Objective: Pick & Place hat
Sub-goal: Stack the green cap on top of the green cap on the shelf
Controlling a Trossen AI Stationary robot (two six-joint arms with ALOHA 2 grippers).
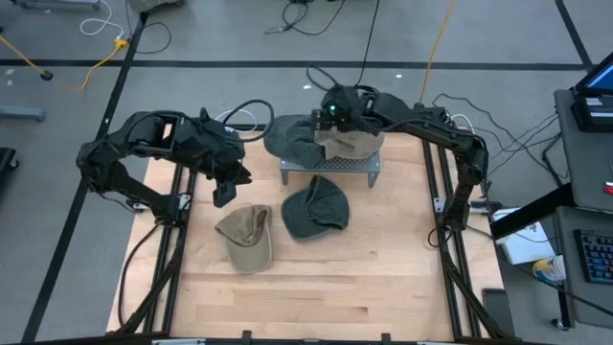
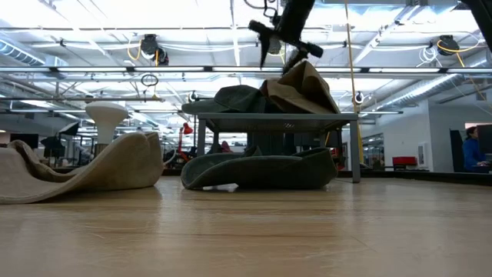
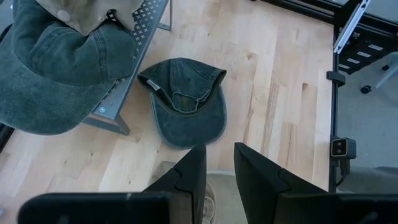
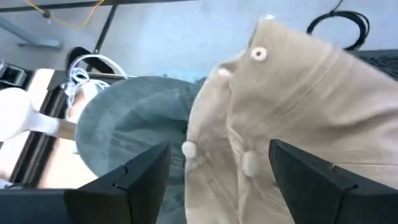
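Hats lie in two places: two on the light wooden desk (image 1: pixel 316 278) and two on a perforated metal rack (image 1: pixel 330 167) standing near the desk's far edge. On the rack, a dark green hat (image 1: pixel 292 139) hangs over one side and a tan hat (image 1: pixel 347 142) is heaped beside it, touching it. Below the rack, toward the desk's middle, a dark green cap (image 1: pixel 316 207) lies with its inside up, and a tan cap (image 1: pixel 246 236) lies just beside it. The right gripper (image 1: pixel 337 120) hovers over the tan hat on the rack with its fingers spread wide and holding nothing. The left gripper (image 1: pixel 223 195) hangs above the desk near the tan cap, fingers narrowly parted and empty. Beyond the desk, grey floor with loose cables (image 1: pixel 316 14) and a ceiling of bright strip lights (image 2: pixel 115 15).
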